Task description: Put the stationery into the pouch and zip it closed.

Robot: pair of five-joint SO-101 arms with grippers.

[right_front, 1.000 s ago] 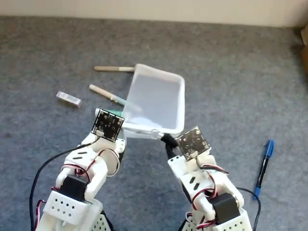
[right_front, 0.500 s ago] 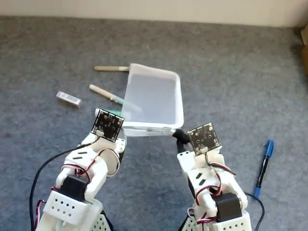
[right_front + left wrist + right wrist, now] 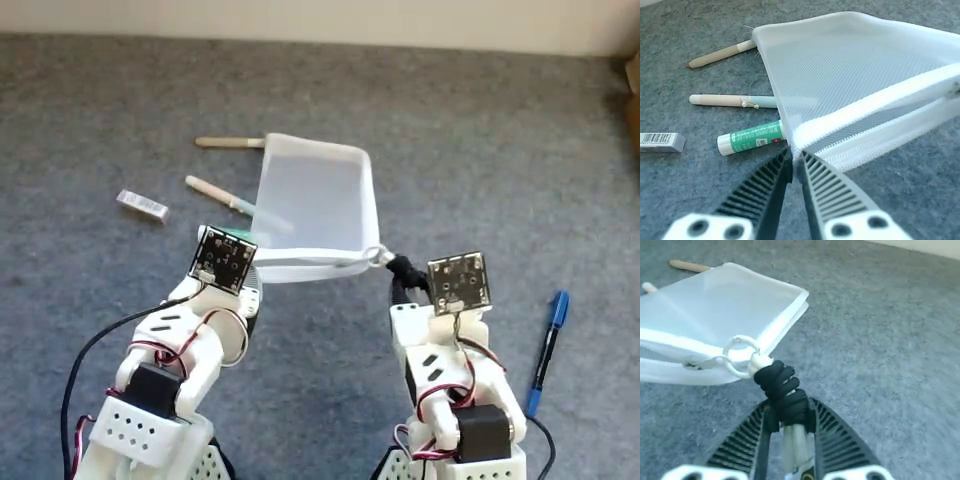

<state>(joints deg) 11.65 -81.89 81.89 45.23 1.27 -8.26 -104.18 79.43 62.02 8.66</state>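
Nearest the arms, the left wrist board in the high view covers the left gripper's tips, so the wrist views tell more. The left gripper (image 3: 794, 160) is pinched tight on the near corner of the pouch (image 3: 315, 205), at the end of its zip. The right gripper (image 3: 789, 420) is clenched around a knotted black cord (image 3: 782, 390) tied to a white ring (image 3: 740, 357) at the zip's other end. The pouch is a soft, see-through white mesh bag, held taut between the two over the grey carpet (image 3: 480, 150). I can't make out whether its mouth is open or shut. Just beside the left corner a green-and-white glue stick (image 3: 750, 137) lies on the carpet, its far end hidden by the pouch. A beige-and-teal pen (image 3: 730, 100) runs behind the mesh and shows faintly through it; inside or underneath, I can't tell. Beyond, a wood-coloured pencil (image 3: 720, 54) disappears behind the far corner. A small barcoded block (image 3: 142, 205) lies off to the left, and a blue pen (image 3: 548, 345) well apart on the right.
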